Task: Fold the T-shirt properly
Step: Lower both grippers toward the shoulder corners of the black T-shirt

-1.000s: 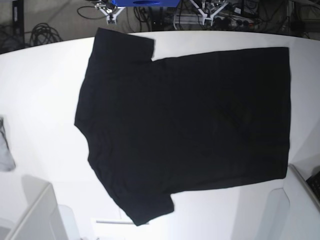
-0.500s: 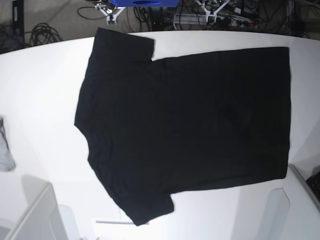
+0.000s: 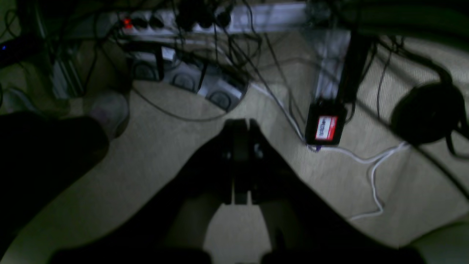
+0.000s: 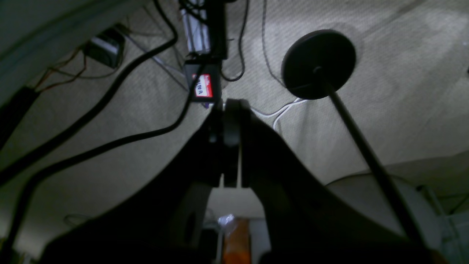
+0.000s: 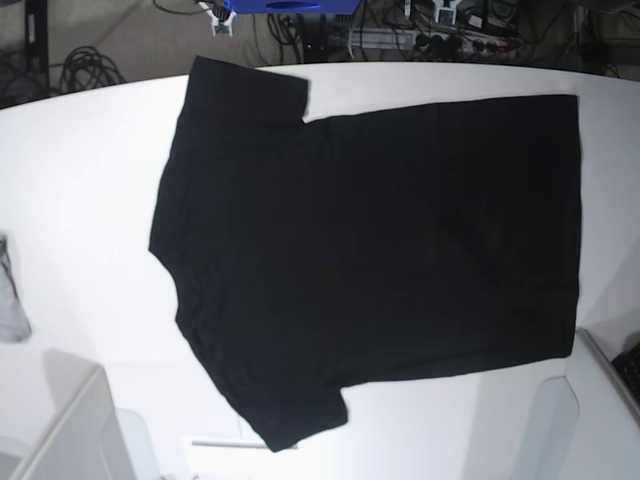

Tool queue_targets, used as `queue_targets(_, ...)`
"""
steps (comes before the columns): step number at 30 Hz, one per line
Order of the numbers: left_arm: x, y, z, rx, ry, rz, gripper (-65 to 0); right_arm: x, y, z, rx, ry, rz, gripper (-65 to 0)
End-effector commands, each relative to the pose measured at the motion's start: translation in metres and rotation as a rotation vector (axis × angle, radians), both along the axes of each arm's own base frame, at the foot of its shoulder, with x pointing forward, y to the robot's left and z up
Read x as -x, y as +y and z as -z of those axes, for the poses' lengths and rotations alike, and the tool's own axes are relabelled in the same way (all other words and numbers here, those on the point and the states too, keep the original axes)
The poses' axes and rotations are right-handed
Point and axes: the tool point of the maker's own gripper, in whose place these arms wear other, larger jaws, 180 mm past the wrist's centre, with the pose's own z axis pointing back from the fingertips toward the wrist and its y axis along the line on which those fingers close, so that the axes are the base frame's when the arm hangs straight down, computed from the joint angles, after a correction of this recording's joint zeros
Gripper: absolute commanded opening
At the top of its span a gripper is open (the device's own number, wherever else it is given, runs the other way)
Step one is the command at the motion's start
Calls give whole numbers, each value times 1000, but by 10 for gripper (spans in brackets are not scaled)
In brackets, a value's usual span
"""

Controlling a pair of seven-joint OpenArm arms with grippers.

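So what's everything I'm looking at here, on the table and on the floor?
T-shirt: one, black, spread flat over the middle of the table, plain side up.
Table: one, white, fills most of the base view.
Grey cloth: one, at the table's left edge, partly cut off.
Cables: several, black, on the floor beyond the table.
Power strip: one, pale, on the floor, plugs in it.
Small box with red label: one, black, on the floor.
Round stand base: one, black, on the floor.
Left gripper: one, dark, shut, over the floor, holding nothing.
Right gripper: one, dark, shut, over the floor, holding nothing.
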Motion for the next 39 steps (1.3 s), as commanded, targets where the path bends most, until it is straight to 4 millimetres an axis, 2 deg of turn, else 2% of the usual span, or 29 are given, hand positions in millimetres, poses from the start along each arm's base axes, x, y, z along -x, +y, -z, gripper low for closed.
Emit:
queue_targets(1,3,2,-3,-1,-7,5,-650,4,-14,-4,27,-12,9,-650)
queue_targets(6,5,9,-13,-11,-35,13,-650,18,-43,-14,57,-29,83,-650)
queue_targets(9,3,20,-28,-24,-77,40,-650,24,-58,-22,68,-41,133,-650)
queue_targets(13,5,19,-53,-21,-132,50,-650,31,-62,-41,69,-83,136,-650)
queue_targets(18,6,56,-88,-103,-195,6,-650,29,-57,-68,61,-154,122,-650)
queue_targets(22,-9,80,-120,-166,-275,-12,-650,26,-67,-89,94,-204,170,-650)
queue_targets(24,-17,89,-132,-190,-308,-15,-650,21,-77,-100,121,-239,196,-650)
queue_targets(29,-35,96,-161,-217,-444,19,-650,-6,-98,-133,171,-349,201,-650)
queue_targets(33,-41,106,-188,-255,-544,41,-650,-46,-106,-170,194,-486,180,-650)
queue_targets(36,-54,112,-208,-281,-621,56,-650,-69,-110,-195,208,-571,167,-650)
queue_targets(39,-71,114,-223,-267,-704,-21,-650,-95,-110,-218,212,-657,152,-650)
